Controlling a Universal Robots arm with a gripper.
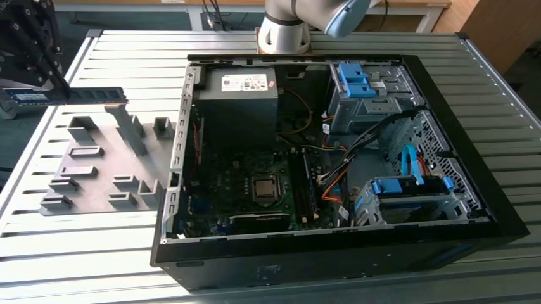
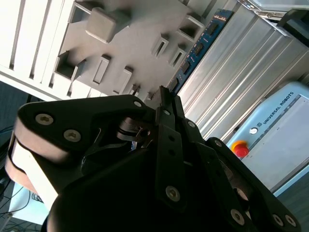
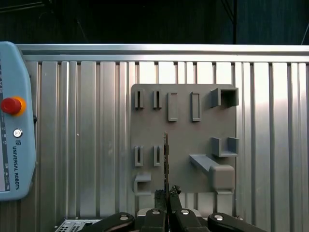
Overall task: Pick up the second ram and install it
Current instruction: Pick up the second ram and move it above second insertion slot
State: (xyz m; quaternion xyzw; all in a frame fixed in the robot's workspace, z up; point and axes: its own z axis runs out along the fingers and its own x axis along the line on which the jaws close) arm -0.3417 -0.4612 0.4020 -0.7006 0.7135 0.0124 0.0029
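My end effector [image 3: 167, 192] clamps the second ram [image 1: 93, 96] level, clear above the holder plate [image 1: 93, 171], free end toward the case [image 1: 338, 253].

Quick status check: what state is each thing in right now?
gripper: shut on the second ram.
second ram: held in the air over the grey holder plate.
grey holder plate: lying flat on the table.
computer case: side open, motherboard exposed.
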